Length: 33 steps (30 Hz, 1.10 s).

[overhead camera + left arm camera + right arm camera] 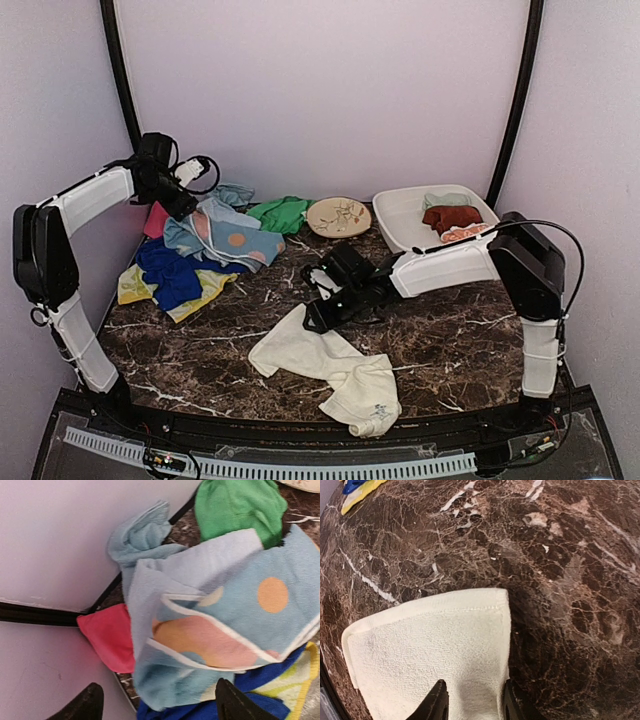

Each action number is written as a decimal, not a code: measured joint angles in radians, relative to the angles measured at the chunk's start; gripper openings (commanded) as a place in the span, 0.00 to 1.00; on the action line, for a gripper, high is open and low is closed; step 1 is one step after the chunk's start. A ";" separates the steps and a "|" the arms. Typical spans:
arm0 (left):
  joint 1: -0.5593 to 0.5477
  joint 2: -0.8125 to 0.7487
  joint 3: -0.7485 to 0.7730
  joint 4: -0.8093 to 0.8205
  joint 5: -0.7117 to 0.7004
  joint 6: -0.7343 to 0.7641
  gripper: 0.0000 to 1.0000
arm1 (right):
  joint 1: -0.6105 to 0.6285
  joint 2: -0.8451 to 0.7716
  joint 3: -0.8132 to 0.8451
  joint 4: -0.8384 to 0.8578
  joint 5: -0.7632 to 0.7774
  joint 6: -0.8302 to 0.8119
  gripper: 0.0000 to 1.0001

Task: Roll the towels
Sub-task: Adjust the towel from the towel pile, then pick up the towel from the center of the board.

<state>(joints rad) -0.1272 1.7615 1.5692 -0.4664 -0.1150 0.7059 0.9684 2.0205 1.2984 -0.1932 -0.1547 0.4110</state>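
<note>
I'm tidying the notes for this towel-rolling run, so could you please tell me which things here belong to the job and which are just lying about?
Job: cream towel; dotted light blue towel; blue towel; yellow towel; green towel; pink towel; dark red towel and orange patterned towel, both in the white tub.
Lying about: patterned plate; the white tub itself.

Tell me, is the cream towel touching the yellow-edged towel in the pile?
Apart. The top view shows bare marble table between the cream towel and the yellow-edged towel.

No readable text, label or number anywhere.
</note>
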 measured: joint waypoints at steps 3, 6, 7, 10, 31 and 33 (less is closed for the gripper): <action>-0.017 -0.035 -0.023 -0.086 0.127 -0.022 0.86 | 0.001 0.027 0.014 0.006 -0.018 -0.004 0.08; -0.045 -0.061 -0.024 -0.175 0.284 -0.036 0.85 | 0.001 0.037 0.019 0.006 -0.031 -0.002 0.00; -0.060 -0.068 -0.025 -0.201 0.339 -0.041 0.84 | 0.001 0.037 0.021 0.006 -0.033 0.001 0.00; -0.120 -0.077 -0.035 -0.240 0.486 -0.072 0.79 | 0.001 0.037 0.032 0.008 -0.033 0.005 0.00; -0.281 0.288 -0.149 -0.204 1.101 -0.352 0.74 | 0.006 -0.051 -0.070 0.209 -0.049 0.076 0.00; -0.282 0.289 -0.149 -0.204 1.126 -0.352 0.73 | 0.006 -0.051 -0.070 0.222 -0.053 0.078 0.00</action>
<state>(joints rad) -0.4091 2.0502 1.4204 -0.6704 1.0107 0.3538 0.9749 1.9690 1.2282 0.0292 -0.2081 0.4889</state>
